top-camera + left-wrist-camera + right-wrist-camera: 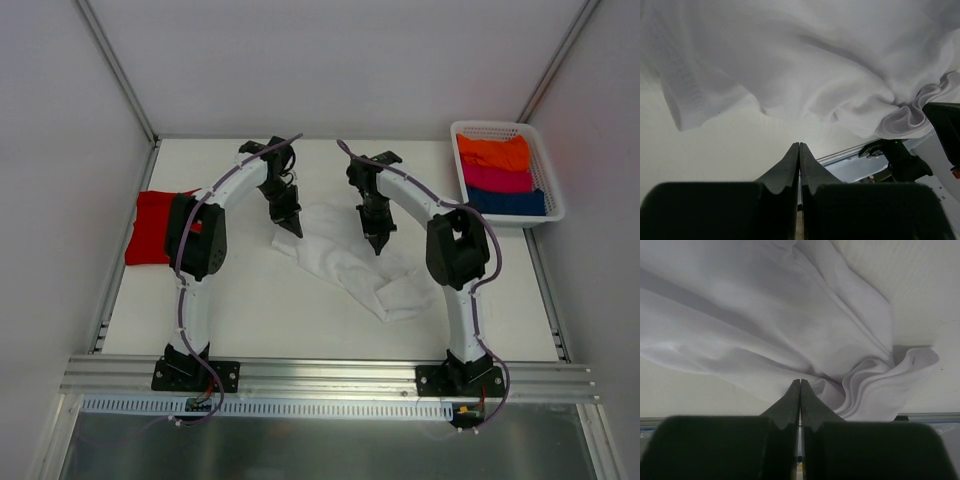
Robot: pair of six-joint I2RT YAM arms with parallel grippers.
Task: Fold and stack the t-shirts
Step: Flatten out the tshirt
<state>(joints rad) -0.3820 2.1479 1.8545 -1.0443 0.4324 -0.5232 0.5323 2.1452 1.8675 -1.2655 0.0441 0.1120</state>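
Near surface (250, 310): bare pale top in front of the arms. Nothing of the task lies there.

White t-shirt (345, 262): bunched and unfolded in the middle of the surface. It is a long rumpled strip, not a spread-out shirt.

Long axis: it runs on a slant, from a near end out toward the right arm up to a far end by the left arm.

Right tool (800, 382): shut tight, both fingers meeting at the tips. The tips hover above the folds about midway along the strip. I cannot tell whether a pinch of cloth is caught between them.

Left tool (799, 146): also fully closed. Its tips hover over the shirt's far-left end, and no cloth shows between them.

Which way the cloth lies: from the left tool the shirt lies below and toward the right arm. From the right tool it spreads to both sides and trails back toward the near right.

Nearer arm: both are close, and the right one is still above the cloth. The left one looks to need opening and a short reach down to take the hem.

My read: the shirt has to be pulled flat along that slant before any fold can go in.

Red t-shirt (150, 235): at the left edge of the surface, partly hidden behind the left arm and well apart from the white one.

Basket (515, 220): in the far right corner, holding orange, pink and blue folded cloths.
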